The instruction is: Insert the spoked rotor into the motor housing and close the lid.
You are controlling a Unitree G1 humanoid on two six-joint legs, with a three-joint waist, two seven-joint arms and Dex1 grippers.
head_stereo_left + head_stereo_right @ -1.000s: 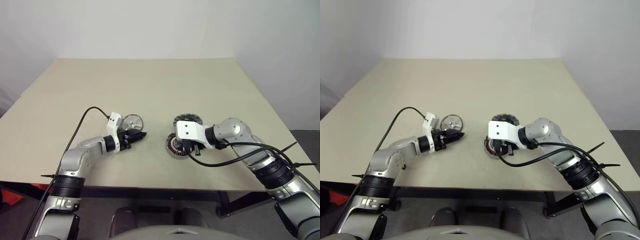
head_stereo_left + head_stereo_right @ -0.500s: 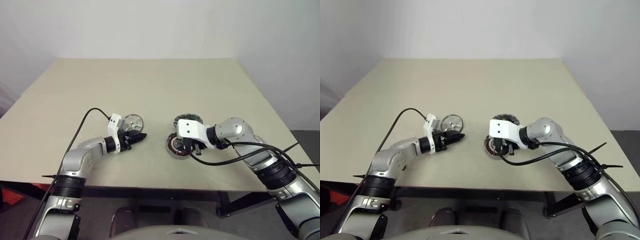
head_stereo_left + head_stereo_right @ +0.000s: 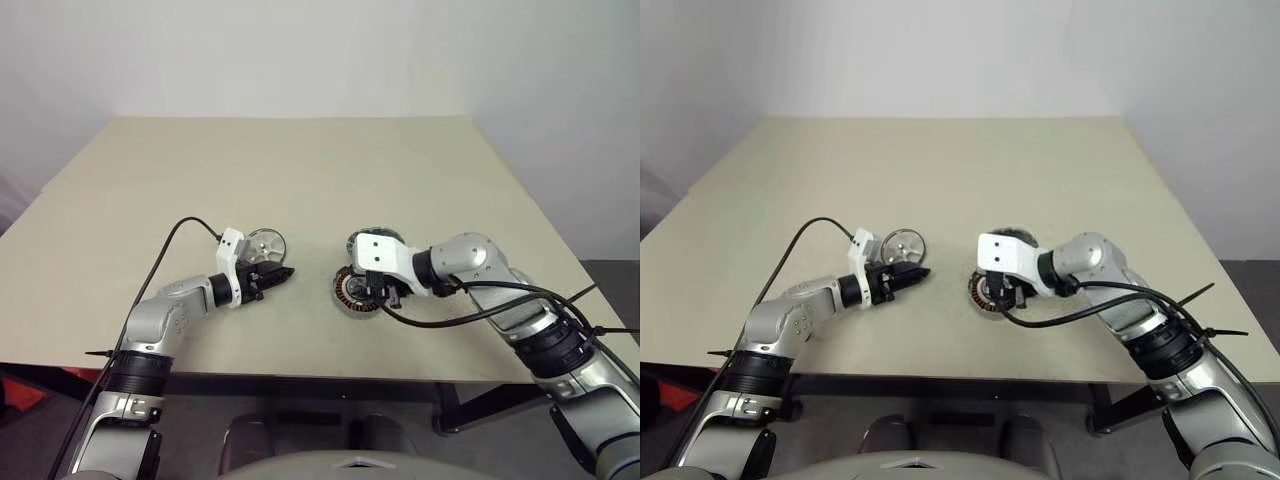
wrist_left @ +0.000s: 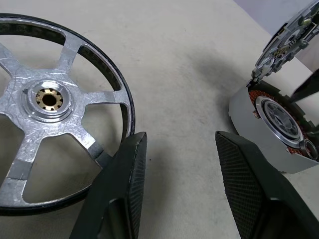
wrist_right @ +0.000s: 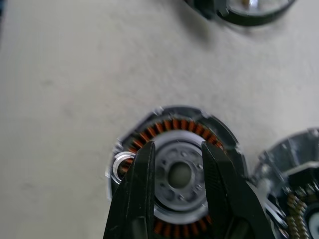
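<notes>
Spoked rotor [image 4: 55, 107] lying flat – likely stiff, slick metal; left gripper [image 4: 182, 149] spread, empty – pinching rim looks best. Right gripper [image 5: 177, 164] hovering parted over motor housing [image 5: 174, 172].

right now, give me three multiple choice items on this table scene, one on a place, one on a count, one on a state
1. Where does the shiny silver spoked rotor lie?
A. beside the left gripper, flat on the beige table
B. inside the copper-wound round motor housing
C. on the ridged grey lid

2. How many round parts are on the table?
A. one
B. three
C. five

3. What state is the left gripper in?
A. shut on the rotor
B. open, holding nothing
C. shut on the lid

Answers: 1 A, the left wrist view shows the rotor flat beside the gripper. 2 B, rotor, housing and lid. 3 B, bare table shows between its jaws.
</notes>
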